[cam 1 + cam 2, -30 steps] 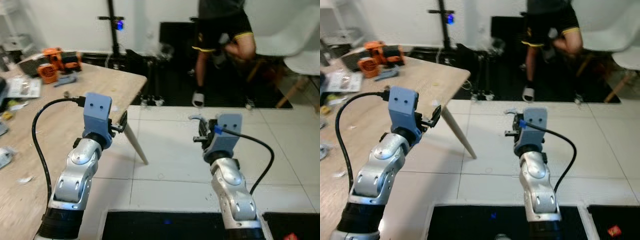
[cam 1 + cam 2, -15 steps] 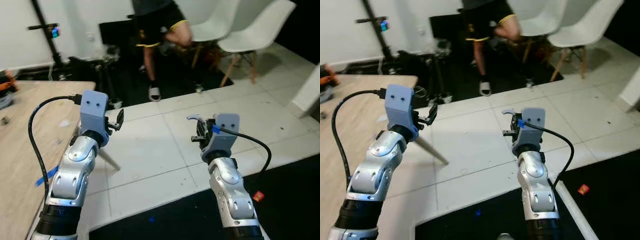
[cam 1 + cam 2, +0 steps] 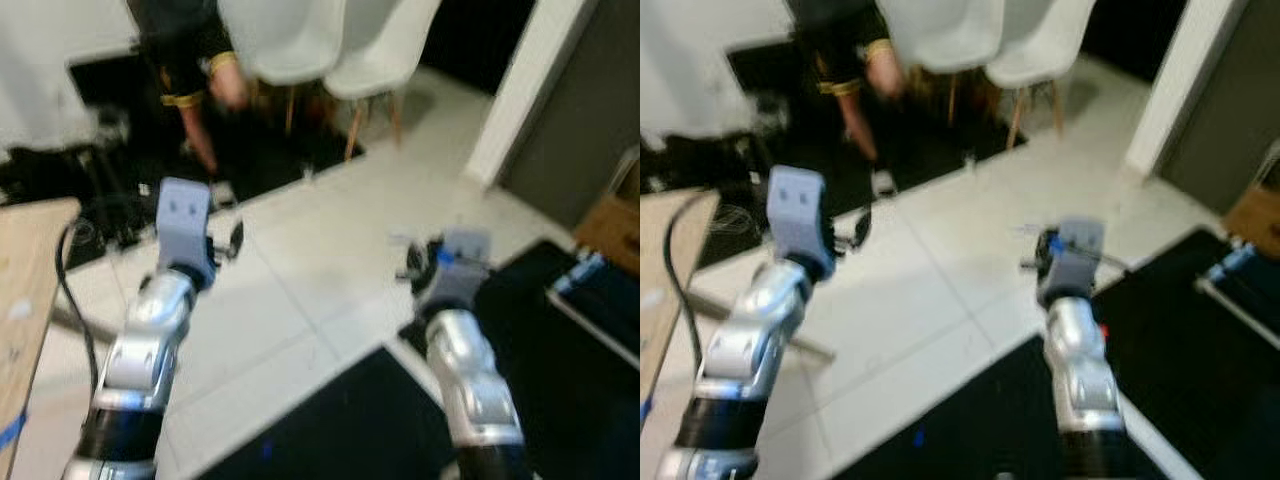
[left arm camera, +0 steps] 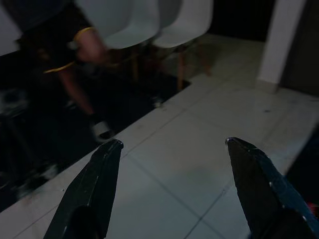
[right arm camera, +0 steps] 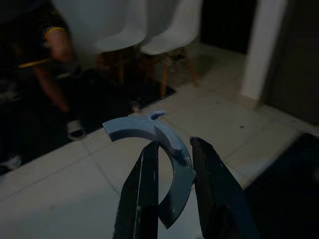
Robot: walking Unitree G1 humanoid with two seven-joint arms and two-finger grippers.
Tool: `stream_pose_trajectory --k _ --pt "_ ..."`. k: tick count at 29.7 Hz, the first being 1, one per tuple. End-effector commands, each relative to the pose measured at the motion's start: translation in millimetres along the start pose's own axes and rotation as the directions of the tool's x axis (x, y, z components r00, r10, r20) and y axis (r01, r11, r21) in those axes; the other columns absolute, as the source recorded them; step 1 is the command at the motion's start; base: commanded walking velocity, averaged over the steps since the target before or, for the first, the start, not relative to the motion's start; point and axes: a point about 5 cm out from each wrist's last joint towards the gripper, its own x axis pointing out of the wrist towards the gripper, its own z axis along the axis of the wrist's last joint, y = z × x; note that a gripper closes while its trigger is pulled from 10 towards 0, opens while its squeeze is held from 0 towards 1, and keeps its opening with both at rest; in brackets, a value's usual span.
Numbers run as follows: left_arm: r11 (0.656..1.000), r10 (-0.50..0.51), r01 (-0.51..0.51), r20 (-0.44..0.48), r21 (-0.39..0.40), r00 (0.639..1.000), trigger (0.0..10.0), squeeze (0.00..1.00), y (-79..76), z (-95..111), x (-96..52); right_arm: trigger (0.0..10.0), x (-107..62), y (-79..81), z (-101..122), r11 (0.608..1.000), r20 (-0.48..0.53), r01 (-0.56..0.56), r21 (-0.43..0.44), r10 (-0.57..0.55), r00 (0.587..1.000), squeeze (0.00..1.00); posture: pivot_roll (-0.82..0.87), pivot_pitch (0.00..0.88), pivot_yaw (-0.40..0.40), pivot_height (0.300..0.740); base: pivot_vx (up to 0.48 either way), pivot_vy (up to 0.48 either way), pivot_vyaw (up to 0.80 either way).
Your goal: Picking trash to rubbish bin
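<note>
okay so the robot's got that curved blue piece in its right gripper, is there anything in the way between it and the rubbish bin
Cannot be settled: no bin can be made out, and the head views are blurred. The right gripper is shut on the curved blue piece. Ahead lie white floor tiles, with white chairs and a person's leg farther off.

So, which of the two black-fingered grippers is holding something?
The right gripper: its fingers are shut on a curved light-blue plastic piece. The left gripper is open wide, with only white floor tiles between its fingers.

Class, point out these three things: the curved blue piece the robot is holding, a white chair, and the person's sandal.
curved blue piece (image 5: 172, 149): right wrist view, middle of its arc.
white chair (image 4: 187, 22): left wrist view, its seat shell.
sandal (image 4: 102, 130): left wrist view, its top.
</note>
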Motion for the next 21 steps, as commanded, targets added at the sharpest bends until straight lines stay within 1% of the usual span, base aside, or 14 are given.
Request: stream_pose_trajectory --k 1,6,9,15,16,17,21 --pt "1.000 0.009 -0.008 -0.022 0.010 1.000 10.0 0.00 0.3 -7.4 -1.6 10.0 -4.6 0.2 -7.5 1.000 -0.029 -0.003 -0.005 0.003 1.000 0.00 0.00 0.112 0.053 0.740 0.000 0.000 -0.80" --pt "1.000 -0.011 0.010 -0.029 -0.004 1.000 10.0 0.00 -2.7 -8.5 -1.8 10.0 -5.3 -0.7 -7.0 1.000 -0.027 0.007 0.000 -0.007 1.000 0.00 -0.01 0.115 0.057 0.740 0.000 0.000 -0.80" --pt "1.000 -0.023 0.023 -0.039 0.012 0.999 10.0 0.00 -4.3 -10.4 -1.7 10.0 -5.2 -2.5 -6.5 1.000 -0.024 0.011 -0.004 -0.011 1.000 0.00 -0.01 0.121 0.063 0.740 0.000 0.000 -0.80" --pt "1.000 -0.026 0.026 -0.035 0.003 0.999 10.0 0.00 -5.4 -10.7 -2.2 10.0 -6.2 -3.9 -6.0 1.000 -0.023 0.015 -0.007 -0.015 1.000 0.00 -0.02 0.126 0.060 0.740 0.000 0.000 -0.80" --pt "1.000 -0.030 0.030 -0.035 0.006 0.999 10.0 0.00 -5.9 -10.7 -2.4 10.0 -7.2 -4.2 -6.3 1.000 -0.025 0.014 -0.009 -0.015 1.000 0.00 -0.02 0.127 0.059 0.740 0.000 0.000 -0.80" --pt "0.999 -0.032 0.033 -0.040 0.032 0.999 10.0 0.00 -6.0 -10.9 -2.5 10.0 -8.8 -4.0 -7.3 1.000 -0.029 0.010 -0.013 -0.011 1.000 0.00 -0.02 0.129 0.058 0.740 0.000 0.000 -0.80" --pt "0.999 -0.030 0.032 -0.042 0.040 0.999 10.0 0.00 -5.8 -11.0 -2.4 10.0 -9.2 -3.9 -7.6 1.000 -0.030 0.009 -0.014 -0.009 1.000 0.00 -0.02 0.129 0.058 0.740 0.000 0.000 -0.80"
